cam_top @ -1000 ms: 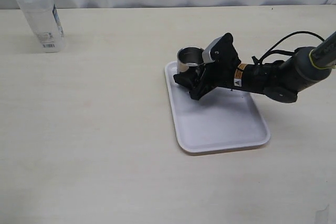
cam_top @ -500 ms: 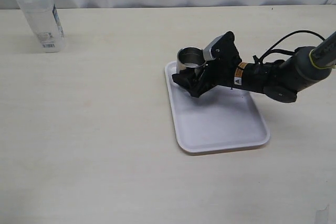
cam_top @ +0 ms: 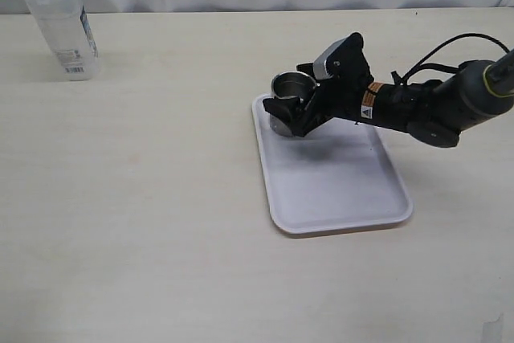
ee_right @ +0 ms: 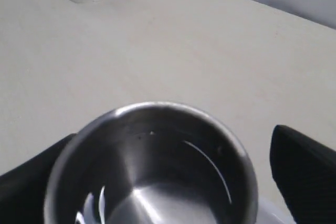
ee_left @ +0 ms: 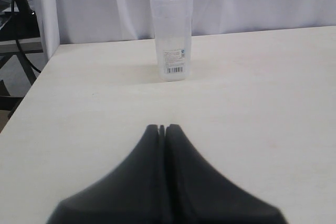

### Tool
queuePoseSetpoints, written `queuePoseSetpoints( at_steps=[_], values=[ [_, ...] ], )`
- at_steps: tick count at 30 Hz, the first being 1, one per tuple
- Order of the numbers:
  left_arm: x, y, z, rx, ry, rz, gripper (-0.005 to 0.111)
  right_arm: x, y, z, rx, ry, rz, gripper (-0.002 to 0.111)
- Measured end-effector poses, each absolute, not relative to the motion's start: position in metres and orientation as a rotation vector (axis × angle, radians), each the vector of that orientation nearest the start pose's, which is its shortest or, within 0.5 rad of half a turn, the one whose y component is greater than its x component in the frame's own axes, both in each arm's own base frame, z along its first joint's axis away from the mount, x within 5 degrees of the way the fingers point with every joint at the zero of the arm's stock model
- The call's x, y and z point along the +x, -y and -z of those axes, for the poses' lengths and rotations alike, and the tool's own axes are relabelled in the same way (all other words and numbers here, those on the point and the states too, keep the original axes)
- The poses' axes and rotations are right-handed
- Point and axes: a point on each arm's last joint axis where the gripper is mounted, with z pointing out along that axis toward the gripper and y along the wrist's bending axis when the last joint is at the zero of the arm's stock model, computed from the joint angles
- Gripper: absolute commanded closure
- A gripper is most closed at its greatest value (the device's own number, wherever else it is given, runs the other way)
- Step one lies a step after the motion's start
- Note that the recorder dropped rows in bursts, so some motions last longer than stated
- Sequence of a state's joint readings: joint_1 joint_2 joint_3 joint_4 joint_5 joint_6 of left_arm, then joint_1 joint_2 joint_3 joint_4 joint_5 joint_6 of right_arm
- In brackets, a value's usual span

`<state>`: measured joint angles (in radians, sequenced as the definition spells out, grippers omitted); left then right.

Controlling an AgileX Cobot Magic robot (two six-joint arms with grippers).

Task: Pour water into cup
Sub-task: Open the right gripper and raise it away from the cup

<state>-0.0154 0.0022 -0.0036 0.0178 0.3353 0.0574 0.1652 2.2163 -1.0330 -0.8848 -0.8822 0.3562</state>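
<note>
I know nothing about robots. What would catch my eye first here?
A black arm reaches in from the right, its jaws standing either side of a small shiny steel cup at the far left corner of a white tray. Far off, at the back left of the table, stands a tall clear plastic container, alone.

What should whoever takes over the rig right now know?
Left pincer: shut, empty, above the table, facing the plastic container.
Right pincer: fingers either side of the cup at the far left corner of the tray; open, not gripping it yet.
Container: upright at the table's far left, not held.
Done: cup reached; no water visible in it.
Left: fetch the container, pour.
</note>
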Motion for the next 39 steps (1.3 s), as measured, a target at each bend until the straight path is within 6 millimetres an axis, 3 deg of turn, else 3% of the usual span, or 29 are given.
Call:
queuePoseSetpoints(
  at_steps=[17,20,27,31,39],
  values=[
    [0.054,0.0,-0.184,0.077,-1.816,-0.047,0.107,0.387,-0.12,-0.154,-0.742,-1.655,-0.574,0.021],
    [0.054,0.0,-0.184,0.077,-1.816,-0.047,0.107,0.386,-0.119,-0.171,-0.717,-1.63,-0.586,0.033],
    [0.054,0.0,-0.184,0.077,-1.816,-0.047,0.107,0.376,-0.12,-0.211,-0.735,-1.554,-0.597,0.083],
    [0.054,0.0,-0.184,0.077,-1.816,-0.047,0.107,0.367,-0.122,-0.23,-0.803,-1.509,-0.593,0.104],
    [0.054,0.0,-0.184,0.077,-1.816,-0.047,0.107,0.35,-0.122,-0.265,-0.86,-1.446,-0.599,0.104]
  ],
)
